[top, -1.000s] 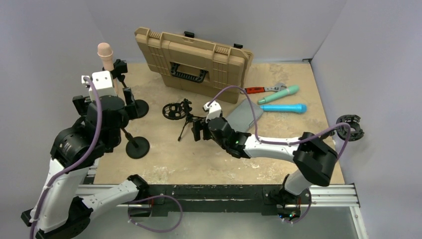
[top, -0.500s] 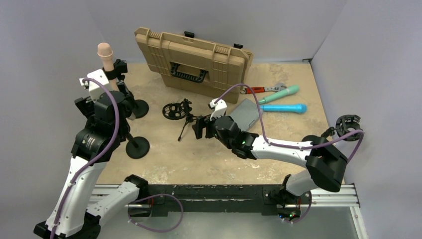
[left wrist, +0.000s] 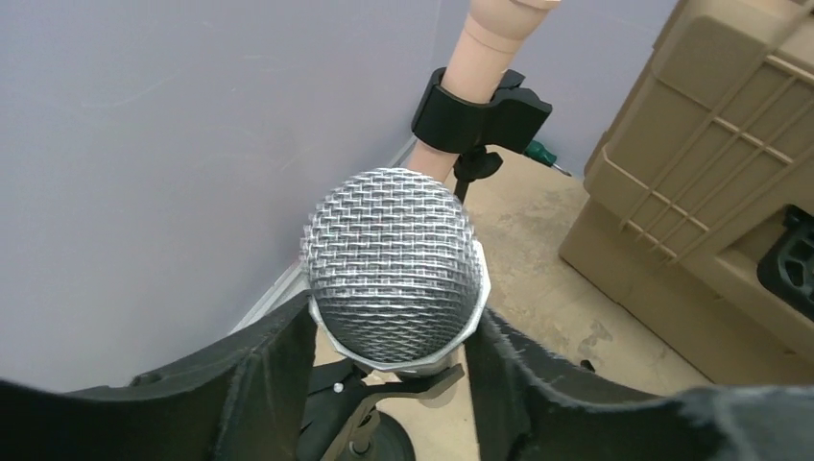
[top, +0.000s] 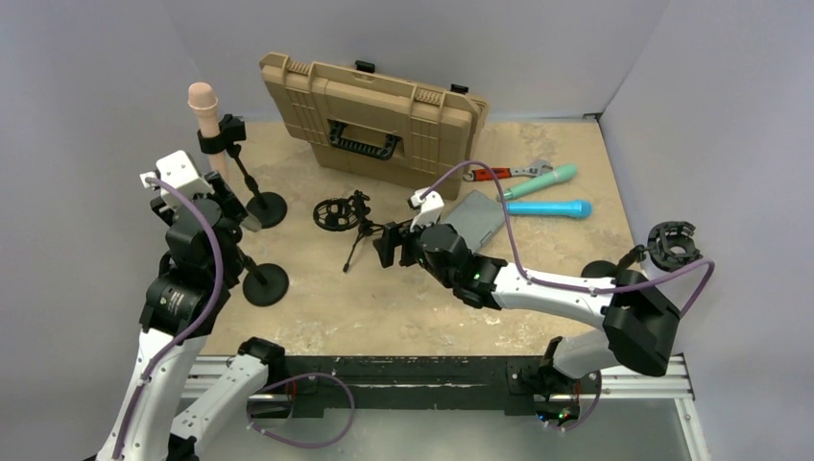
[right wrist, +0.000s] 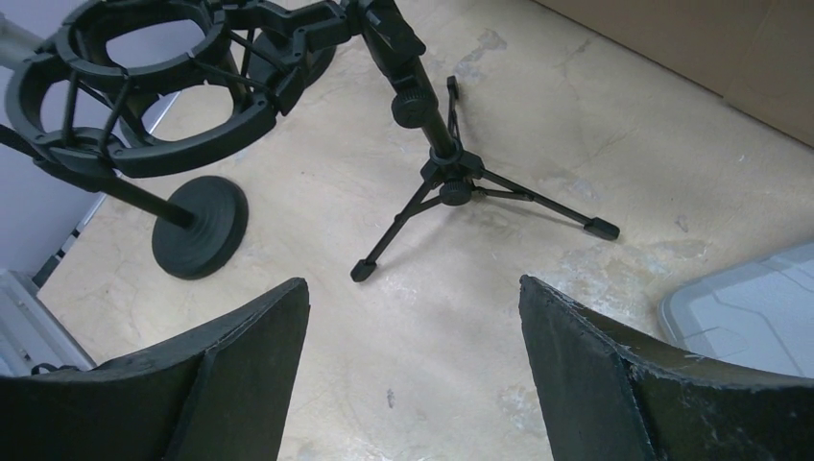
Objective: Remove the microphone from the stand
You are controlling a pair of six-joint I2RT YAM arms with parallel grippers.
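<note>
The silver mesh-head microphone point(left wrist: 394, 264) is sitting upright in the black clip point(left wrist: 384, 384) of its round-based stand point(top: 265, 282), near the left edge of the counter point(top: 422, 317); it is not yet lifted out, so the removal itself is all to do. The left tool point(left wrist: 394, 319) is straddling the head, its fingers point(left wrist: 264, 379) lying against the mesh on both sides; it is reading as clenched on the microphone, though how firmly I cannot tell. As I judge it, the reach and the closing are done; what is remaining is drawing the microphone up out of the clip and carrying it clear without tipping the stand.

Just behind, a peach-coloured microphone point(left wrist: 485, 43) is standing in a second clip point(left wrist: 480, 110), apart from the tool. The right tool point(right wrist: 413, 298) is hanging wide open, grasping nothing, above a small tripod stand point(right wrist: 451, 182) that is carrying an empty shock mount point(right wrist: 144, 96). Farther back a tan hard case point(top: 374, 115) is standing on the counter; to its right a teal microphone point(top: 538, 181), a blue microphone point(top: 547, 208) and a red-handled wrench point(top: 504, 173) are lying loose, well away from both tools.
</note>
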